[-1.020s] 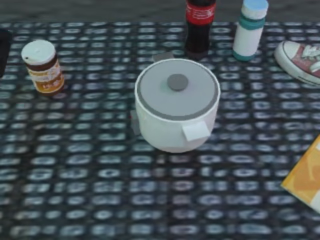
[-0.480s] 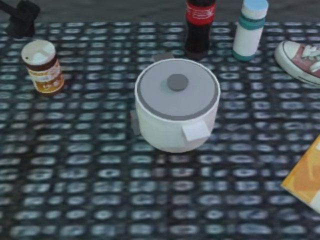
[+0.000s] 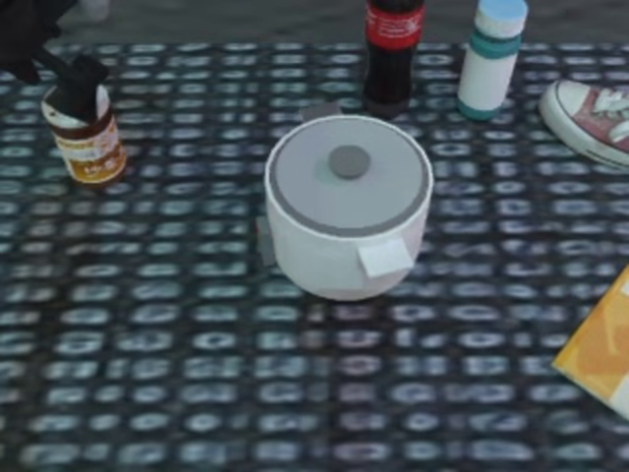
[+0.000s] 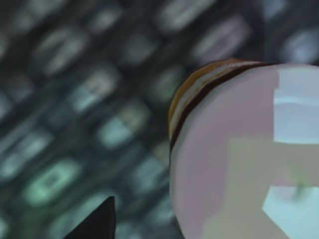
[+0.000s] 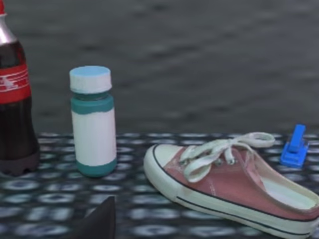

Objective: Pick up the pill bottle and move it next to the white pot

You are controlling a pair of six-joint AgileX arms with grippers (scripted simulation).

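White pot [image 3: 348, 205] sat mid-table, grey lid on, knob centred, upright. Patterned table cover [image 3: 177, 374] ran under everything. Pink sneaker [image 3: 593, 118] lay at the right edge; the right wrist view showed it whole [image 5: 234, 181], with white laces, and a small blue clip [image 5: 295, 146] behind it that the top view missed. Orange-yellow flat item [image 3: 601, 352] poked in at the right edge, only in the top view. Cola bottle [image 3: 391, 54] stood just behind the pot; white bottle with teal band [image 3: 489, 57] stood to its right. Both also showed in the right wrist view [image 5: 15, 107] [image 5: 93, 122], upright and apart.

Pill bottle [image 3: 88, 138] stood upright far left, well apart from the pot. Left gripper [image 3: 71, 84] was right over its cap, dark fingers covering most of the white top in the top view. Left wrist view had the cap and brown shoulder [image 4: 244, 159] up close on the right, one dark fingertip [image 4: 97, 224] at the frame edge. Couldn't tell how wide the left fingers were. Right gripper was off the top view; only one fingertip [image 5: 97, 221] showed in its wrist view, spread not readable.

Versus a half second earlier: left gripper had moved from behind the bottle to above the cap; the bottle and pot were unmoved.
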